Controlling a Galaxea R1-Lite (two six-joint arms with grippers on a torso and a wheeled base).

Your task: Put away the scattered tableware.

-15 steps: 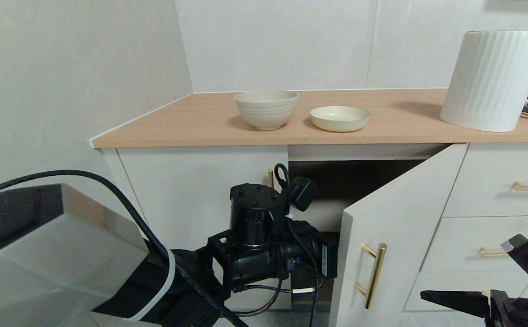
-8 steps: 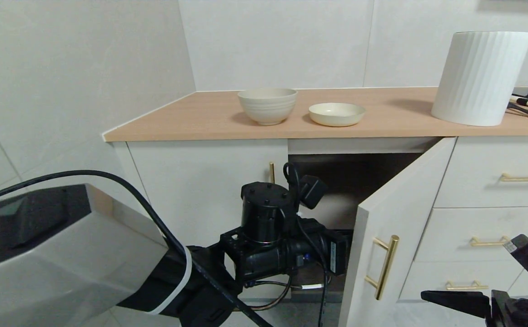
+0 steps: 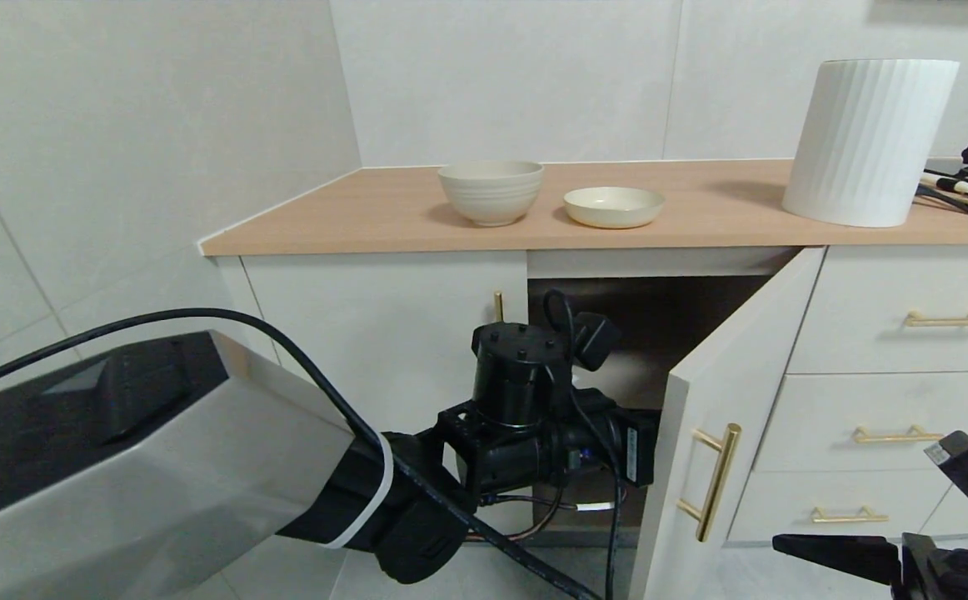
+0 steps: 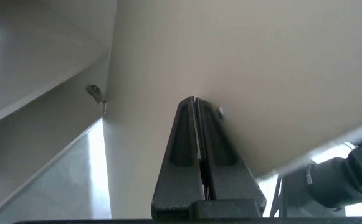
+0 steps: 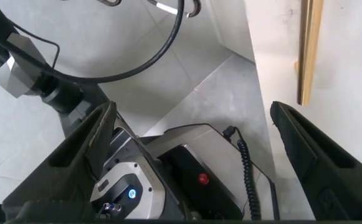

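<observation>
Wood-grain worktop (image 3: 367,218) carries bowl (image 3: 491,192) and dish (image 3: 614,206), side by side, unstowed | left hand (image 4: 195,109) clenched, empty, beside open cabinet door (image 3: 726,392) | right hand (image 5: 187,118) released, low | risk judged: left hand clips door on withdrawal, swinging it.

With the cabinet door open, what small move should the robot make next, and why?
Probably keep pushing the door further open with the left gripper: it hangs low, shut on nothing, while bowl and plate sit on the counter and the cabinet door stands open.
</observation>
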